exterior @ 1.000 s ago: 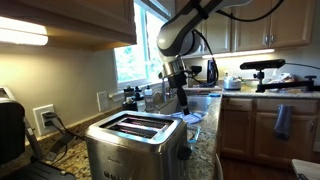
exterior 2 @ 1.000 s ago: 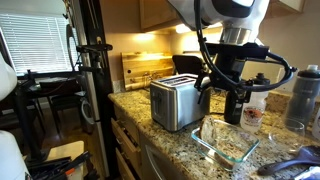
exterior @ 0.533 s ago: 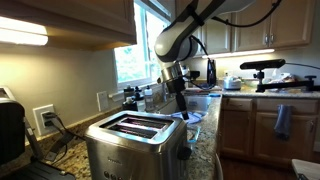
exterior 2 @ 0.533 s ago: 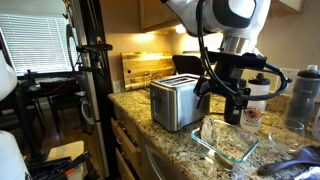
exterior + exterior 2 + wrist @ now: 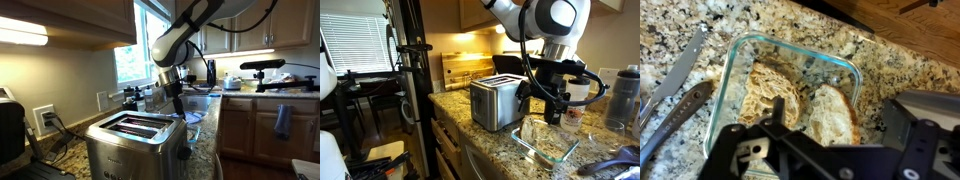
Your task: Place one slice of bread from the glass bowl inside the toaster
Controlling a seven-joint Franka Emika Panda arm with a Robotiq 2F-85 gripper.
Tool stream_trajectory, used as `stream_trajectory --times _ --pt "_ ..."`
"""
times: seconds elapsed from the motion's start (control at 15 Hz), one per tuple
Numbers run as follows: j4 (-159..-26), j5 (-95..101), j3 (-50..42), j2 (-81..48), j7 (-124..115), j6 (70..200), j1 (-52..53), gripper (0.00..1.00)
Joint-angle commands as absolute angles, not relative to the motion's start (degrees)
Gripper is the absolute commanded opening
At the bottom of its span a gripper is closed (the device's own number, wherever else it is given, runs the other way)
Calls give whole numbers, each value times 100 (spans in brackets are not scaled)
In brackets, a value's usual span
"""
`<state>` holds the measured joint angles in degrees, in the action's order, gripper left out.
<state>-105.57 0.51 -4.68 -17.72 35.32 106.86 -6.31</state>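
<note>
Two tan slices of bread lie in the glass bowl [image 5: 735, 62], one on the left [image 5: 770, 95] and one on the right [image 5: 832, 113]. The bowl stands on the granite counter beside the steel toaster [image 5: 495, 103], which also shows in front in an exterior view [image 5: 135, 140]. The bowl shows in both exterior views [image 5: 548, 142] [image 5: 191, 118]. My gripper [image 5: 840, 118] hangs open and empty just above the bowl, its fingers either side of the right slice. It shows in both exterior views [image 5: 555, 113] [image 5: 178, 105]. The toaster slots look empty.
A knife [image 5: 680, 75] and another metal utensil [image 5: 675, 115] lie on the counter next to the bowl. A grey bottle [image 5: 624, 95] stands behind the bowl. A black appliance [image 5: 10, 130] sits by the wall. Cabinets hang overhead.
The arm has come down a little over the bowl. The gripper stays open and the bread has not moved.
</note>
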Motion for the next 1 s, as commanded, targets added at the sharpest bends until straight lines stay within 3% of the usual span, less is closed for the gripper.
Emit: stream_trajectory --times 0.0,0.93 --pt "-10446 48 -377 -1887 3088 10795 -692 100" --pt "-10352 73 -162 -2075 2597 10792 -653 100"
